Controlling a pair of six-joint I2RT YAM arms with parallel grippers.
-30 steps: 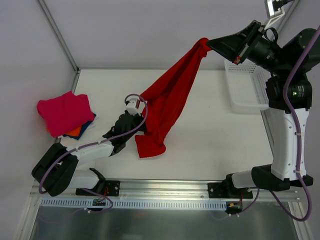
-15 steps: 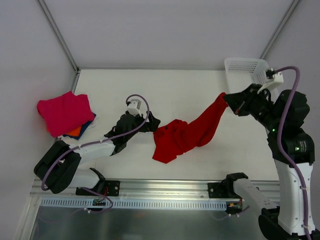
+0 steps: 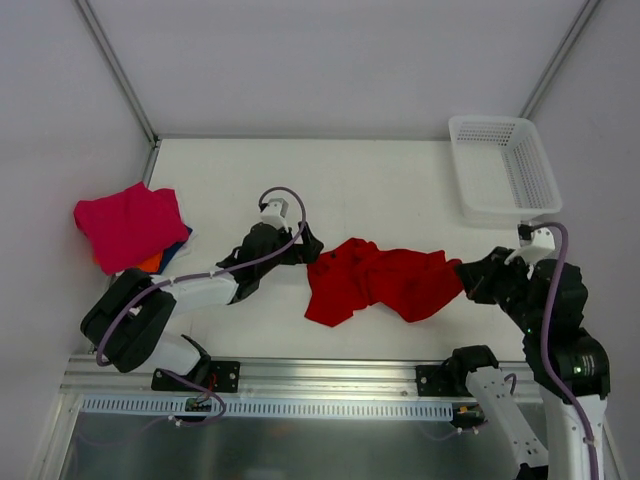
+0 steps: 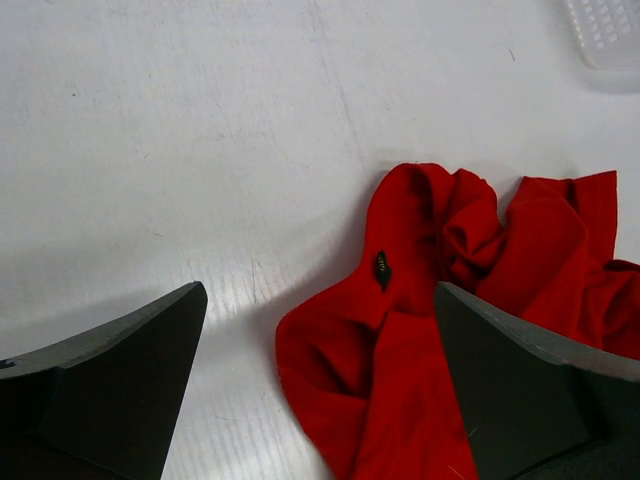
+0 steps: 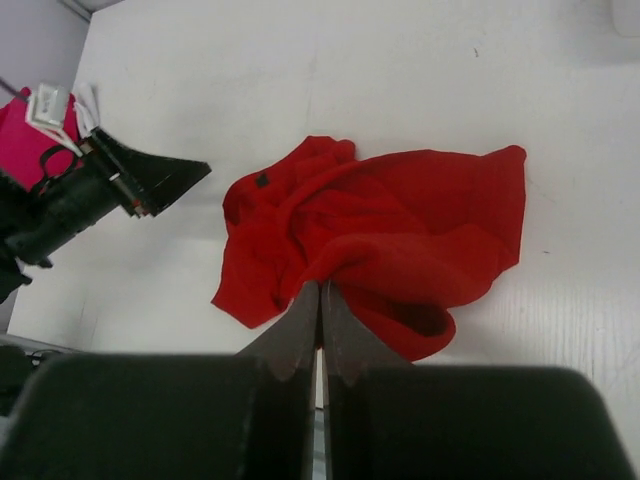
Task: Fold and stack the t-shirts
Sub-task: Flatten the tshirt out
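The large red t-shirt lies crumpled on the white table, left of my right gripper. That gripper is shut on a fold of the shirt's right edge, at a medium height over the table; the right wrist view shows the pinched red t-shirt at the right gripper's tips. My left gripper is open and empty, just left of the shirt's upper left corner. The left wrist view shows the red t-shirt with a dark neck label, lying between the left gripper's spread fingers. A folded magenta-pink t-shirt tops a stack with an orange one and a dark blue one.
A white plastic mesh basket stands at the back right of the table; its corner shows in the left wrist view. The shirt stack sits at the table's left edge. A metal rail runs along the near edge.
My right gripper came down from high at the back right to a medium height over the table, laying the hanging red t-shirt down in a crumpled heap. The left gripper stayed near its left end.
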